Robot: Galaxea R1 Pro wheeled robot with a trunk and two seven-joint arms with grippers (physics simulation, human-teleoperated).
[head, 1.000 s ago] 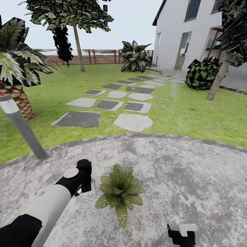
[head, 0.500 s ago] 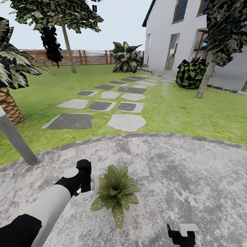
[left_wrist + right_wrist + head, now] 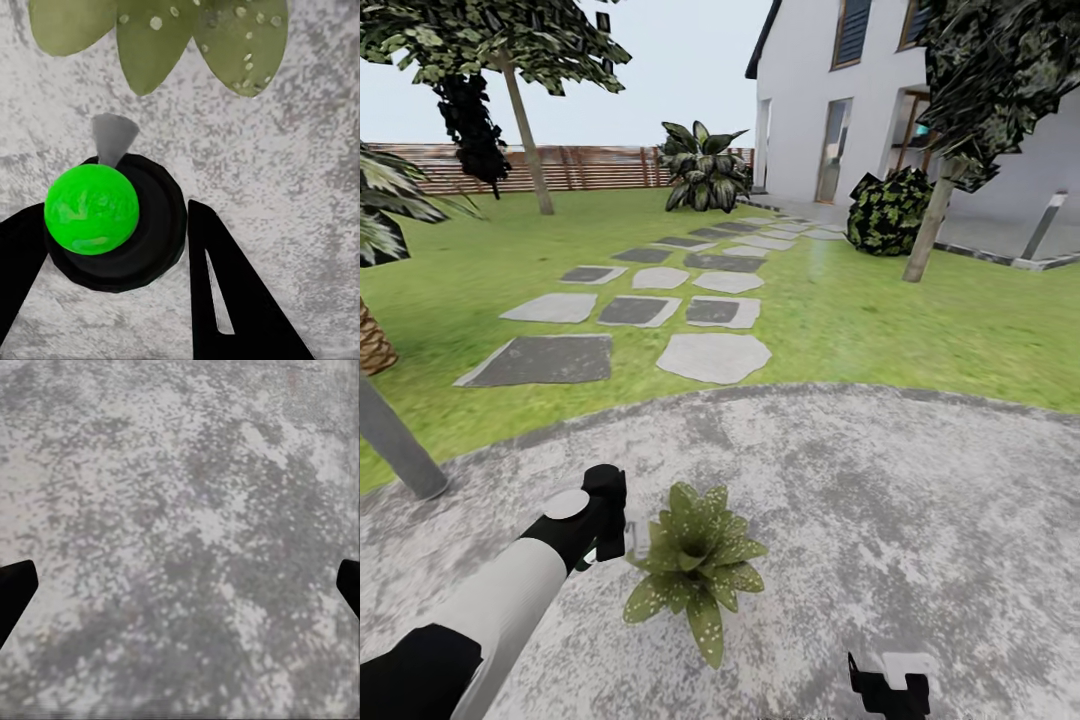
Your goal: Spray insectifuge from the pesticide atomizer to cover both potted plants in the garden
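Note:
My left gripper (image 3: 610,522) is shut on the pesticide atomizer (image 3: 94,210), whose bright green cap and black body sit between the two black fingers (image 3: 225,292). Its grey nozzle faces speckled leaves just ahead. In the head view, one potted plant (image 3: 695,560), a low rosette of white-speckled green leaves, stands on the grey paved patio (image 3: 880,520) right beside that gripper; the leaves hide its pot. My right gripper (image 3: 890,685) hangs open at the lower edge over bare paving (image 3: 180,547).
Beyond the patio lie green lawn (image 3: 880,320) and flat stepping stones (image 3: 710,355) leading to a white house (image 3: 810,100). A grey bollard lamp (image 3: 395,440) leans at the left edge. A wooden fence (image 3: 590,165), trees and a dark bush (image 3: 885,210) stand farther off.
The head view has swung to the right, so the lawn, stones, lamp and house have slid left. The plant has drifted slightly left in the picture; both arms hold their places.

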